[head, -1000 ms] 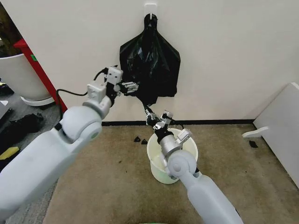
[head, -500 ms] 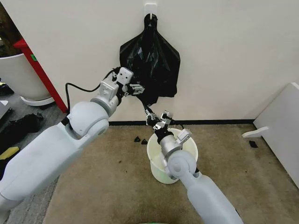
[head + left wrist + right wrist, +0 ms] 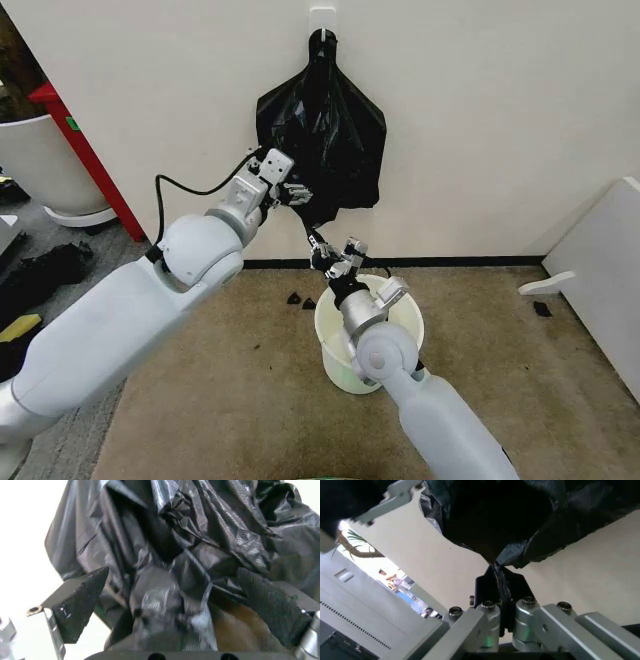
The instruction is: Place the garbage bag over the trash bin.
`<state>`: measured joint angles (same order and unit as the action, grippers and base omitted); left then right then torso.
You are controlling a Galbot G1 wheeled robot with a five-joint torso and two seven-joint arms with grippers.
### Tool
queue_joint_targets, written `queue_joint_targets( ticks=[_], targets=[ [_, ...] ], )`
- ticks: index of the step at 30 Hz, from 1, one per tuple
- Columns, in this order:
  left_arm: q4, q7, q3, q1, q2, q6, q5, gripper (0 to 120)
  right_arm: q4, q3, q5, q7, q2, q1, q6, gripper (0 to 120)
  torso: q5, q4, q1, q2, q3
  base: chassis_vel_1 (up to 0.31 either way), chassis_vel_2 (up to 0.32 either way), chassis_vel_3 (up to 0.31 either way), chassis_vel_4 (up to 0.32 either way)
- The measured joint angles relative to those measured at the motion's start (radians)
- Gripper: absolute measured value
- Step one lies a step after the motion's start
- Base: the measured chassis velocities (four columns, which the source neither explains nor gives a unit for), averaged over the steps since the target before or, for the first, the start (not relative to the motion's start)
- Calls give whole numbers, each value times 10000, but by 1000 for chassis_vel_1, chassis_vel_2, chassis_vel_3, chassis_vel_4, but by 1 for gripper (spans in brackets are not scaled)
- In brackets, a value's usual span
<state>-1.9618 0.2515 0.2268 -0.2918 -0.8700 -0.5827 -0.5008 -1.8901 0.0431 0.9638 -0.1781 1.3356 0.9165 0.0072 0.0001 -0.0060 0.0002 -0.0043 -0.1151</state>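
Left gripper (image 3: 297,193) is sitting up at the wall, pressed against the lower left part of the black bag bunch (image 3: 322,140) that's hanging from a white wall hook (image 3: 322,14). In the left wrist view its two dark ribbed fingers (image 3: 80,600) are standing wide apart, with crinkled glossy film between them (not pinched, just bulging into the gap).

Right gripper (image 3: 326,253) is sitting lower, just above the back rim of the trash bin (image 3: 334,350), pointing up toward the bags. Its jaws are clamped tight on a thin twisted strand of the garbage bag (image 3: 309,225), which is running taut from the pincer up into the bottom edge of the hanging bunch. Right wrist view is showing the same thing: the black pads (image 3: 500,588) are closed on a narrow pulled tail of plastic, with the rest of the bag (image 3: 520,521) spreading out above.

So the bag is hanging mostly against the wall, between the two grippers, with its low tail in the right pincer. The cream bin is standing upright on the tan carpet (image 3: 230,400) near the wall base, below the bags, unlined. A large white planter pot (image 3: 35,160) is sitting well off to the left.
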Motion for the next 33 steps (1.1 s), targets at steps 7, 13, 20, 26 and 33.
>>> queue_joint_targets(
  ticks=[7,13,20,26,33],
  targets=[
    [436,-135,365,422,-132,16,526,100,-51,-82,-2,42,-46,82,10,0,0,0,0,0,0,0,0,0,0],
    [473,-77,266,553,-78,-42,854,100,-39,-156,-12,76,-53,139,10,0,0,0,0,0,0,0,0,0,0],
    [341,330,-58,448,82,-225,1077,100,14,-238,-20,108,-49,141,10,0,-1,1,0,0,0,0,0,0,0],
    [118,772,-457,176,159,-339,1121,100,29,-265,-34,124,-56,178,9,0,-1,1,0,0,0,0,0,0,0],
    [-259,881,-639,23,181,-350,1186,100,110,-285,-149,145,4,176,2,0,-1,1,0,0,0,0,0,0,0]
  ],
)
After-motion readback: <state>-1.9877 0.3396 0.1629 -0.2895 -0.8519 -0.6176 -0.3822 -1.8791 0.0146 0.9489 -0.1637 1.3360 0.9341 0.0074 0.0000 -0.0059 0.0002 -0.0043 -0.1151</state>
